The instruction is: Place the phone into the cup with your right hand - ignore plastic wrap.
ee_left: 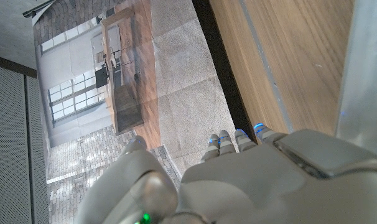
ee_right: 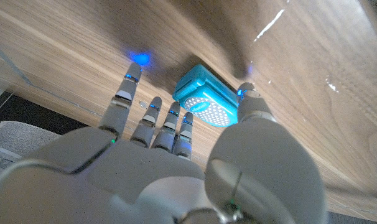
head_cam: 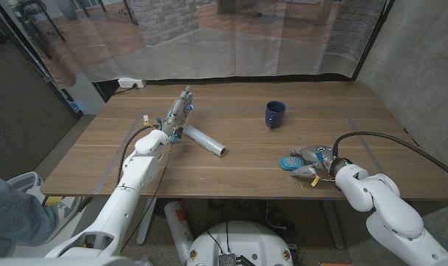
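Your right hand [ee_right: 176,168] hovered open over the small, stiff, probably light and slick phone [ee_right: 206,99] lying flat on the surface [head_cam: 231,174]; you needed its side edges.

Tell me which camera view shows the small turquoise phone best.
The right wrist view: the small turquoise phone lies large and sharp on the wooden table, just past the right hand's spread fingers. The head view shows it small, partly behind that hand. The left wrist view looks elsewhere.
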Controlling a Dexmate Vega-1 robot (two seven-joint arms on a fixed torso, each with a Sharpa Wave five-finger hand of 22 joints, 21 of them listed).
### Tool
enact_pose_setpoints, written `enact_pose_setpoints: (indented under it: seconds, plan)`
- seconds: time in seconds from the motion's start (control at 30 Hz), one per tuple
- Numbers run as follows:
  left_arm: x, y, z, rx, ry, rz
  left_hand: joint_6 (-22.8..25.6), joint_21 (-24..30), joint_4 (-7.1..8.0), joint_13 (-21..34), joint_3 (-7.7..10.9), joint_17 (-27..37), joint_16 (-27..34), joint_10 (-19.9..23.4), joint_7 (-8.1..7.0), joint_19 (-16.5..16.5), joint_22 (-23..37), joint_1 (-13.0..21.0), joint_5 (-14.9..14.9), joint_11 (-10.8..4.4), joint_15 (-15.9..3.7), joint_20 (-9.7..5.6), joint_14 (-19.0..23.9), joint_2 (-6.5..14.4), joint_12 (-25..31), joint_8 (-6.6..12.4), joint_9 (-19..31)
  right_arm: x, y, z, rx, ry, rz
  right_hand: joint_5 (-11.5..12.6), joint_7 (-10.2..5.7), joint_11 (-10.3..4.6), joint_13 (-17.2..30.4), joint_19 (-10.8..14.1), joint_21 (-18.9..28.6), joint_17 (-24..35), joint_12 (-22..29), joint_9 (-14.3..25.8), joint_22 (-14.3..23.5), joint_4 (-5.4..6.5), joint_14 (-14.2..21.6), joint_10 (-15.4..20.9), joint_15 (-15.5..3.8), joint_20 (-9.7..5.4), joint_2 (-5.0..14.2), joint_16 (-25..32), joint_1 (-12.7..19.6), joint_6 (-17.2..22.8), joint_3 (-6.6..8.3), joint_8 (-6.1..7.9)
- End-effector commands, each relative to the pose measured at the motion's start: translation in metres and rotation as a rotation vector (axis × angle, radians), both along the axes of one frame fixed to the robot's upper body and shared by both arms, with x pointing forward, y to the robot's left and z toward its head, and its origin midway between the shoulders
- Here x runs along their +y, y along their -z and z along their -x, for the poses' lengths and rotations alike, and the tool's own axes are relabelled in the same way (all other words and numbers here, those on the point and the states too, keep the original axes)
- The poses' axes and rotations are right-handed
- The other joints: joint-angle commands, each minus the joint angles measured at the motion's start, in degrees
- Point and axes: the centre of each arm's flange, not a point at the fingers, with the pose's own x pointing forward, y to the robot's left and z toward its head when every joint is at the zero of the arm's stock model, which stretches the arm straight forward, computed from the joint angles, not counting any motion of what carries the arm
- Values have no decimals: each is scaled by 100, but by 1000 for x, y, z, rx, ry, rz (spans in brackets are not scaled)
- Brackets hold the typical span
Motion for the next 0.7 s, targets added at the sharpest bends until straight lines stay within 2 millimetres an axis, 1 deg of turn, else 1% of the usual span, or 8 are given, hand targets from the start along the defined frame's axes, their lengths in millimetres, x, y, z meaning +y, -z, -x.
enact_pose_setpoints:
  seconds: [0.03, 0.13, 0.17, 0.23, 0.33, 0.4, 0.53, 0.7]
  plan:
    - [1, -1, -2, 2, -2, -6, 20, 3, 7, 23, -17, 10, -1, -3, -8, -49, 15, 26, 23, 8, -14, -82, -21, 71, 2, -3, 22, -3, 5, -3, -18, 12, -12, 12, -71, -116, -4, 90, 22, 30, 68, 15, 22, 32, 167, 146, -132, -141, 91, 59, 24, 167, 9, 54]
    - [1, -1, -2, 2, 0, -6, 24, 3, 7, 23, -19, 10, -2, -5, -6, -50, 15, 27, 23, 3, -12, -81, -25, 72, 1, -1, 22, -2, 6, -2, -31, 22, 11, 3, -212, -224, -6, 187, 32, 35, 105, 14, 24, 31, 295, 290, -155, -202, 130, 72, 56, 380, 23, 102]
    - [1, -1, -2, 4, -1, -4, 23, 3, 7, 23, -20, 10, -2, -7, -5, -50, 15, 28, 23, 0, -10, -81, -23, 73, 0, -2, 22, -2, 7, -2, -41, 18, 8, 3, -228, -238, -6, 201, 30, 36, 121, 14, 24, 26, 351, 345, -177, -222, 151, 83, 80, 427, 36, 110]
    - [1, 0, -3, 6, 0, -3, 20, 3, 8, 23, -23, 10, -5, -9, -5, -50, 15, 28, 23, 2, -9, -80, -32, 74, 0, -4, 22, -1, 6, -1, -61, 19, 13, -9, -282, -330, -7, 293, 36, 36, 159, 17, 26, 10, 478, 496, -233, -274, 172, 85, 134, 718, 50, 184]
    - [1, 0, -3, 10, 2, -3, 17, 3, 8, 23, -26, 10, -6, -13, -6, -51, 15, 29, 23, -2, -8, -78, -34, 76, -2, -6, 22, -1, 7, 0, -96, 20, 16, -26, -370, -397, -7, 391, 36, 42, 213, 21, 28, -2, 667, 706, -285, -332, 224, 97, 207, 1102, 78, 277]
    - [0, 1, -4, 13, 3, -5, 16, 3, 8, 23, -28, 10, -5, -12, -8, -52, 15, 30, 23, 0, -13, -78, -33, 77, -2, -6, 22, -1, 8, -2, -77, 17, 7, -42, -411, -433, -8, 476, 46, 47, 238, 24, 31, -5, 816, 820, -348, -406, 254, 115, 248, 1357, 92, 337]
    - [-1, 2, -3, 15, 4, -5, 15, 2, 9, 23, -34, 10, -4, -11, -12, -57, 15, 31, 22, 4, -13, -75, -31, 80, -2, -7, 22, -1, 12, -4, -91, 25, 11, -64, -420, -482, -9, 560, 47, 53, 266, 29, 34, -10, 926, 961, -387, -469, 315, 102, 317, 1695, 123, 413]
    - [-1, 2, -3, 19, -4, -9, 13, 2, 9, 23, -39, 10, -5, -3, -15, -60, 15, 33, 22, 2, -11, -72, -36, 83, 2, -9, 23, -3, 11, -5, -79, 14, 0, -90, -450, -492, -10, 598, 34, 57, 273, 37, 37, -17, 1013, 1044, -424, -515, 361, 86, 381, 1983, 146, 473]
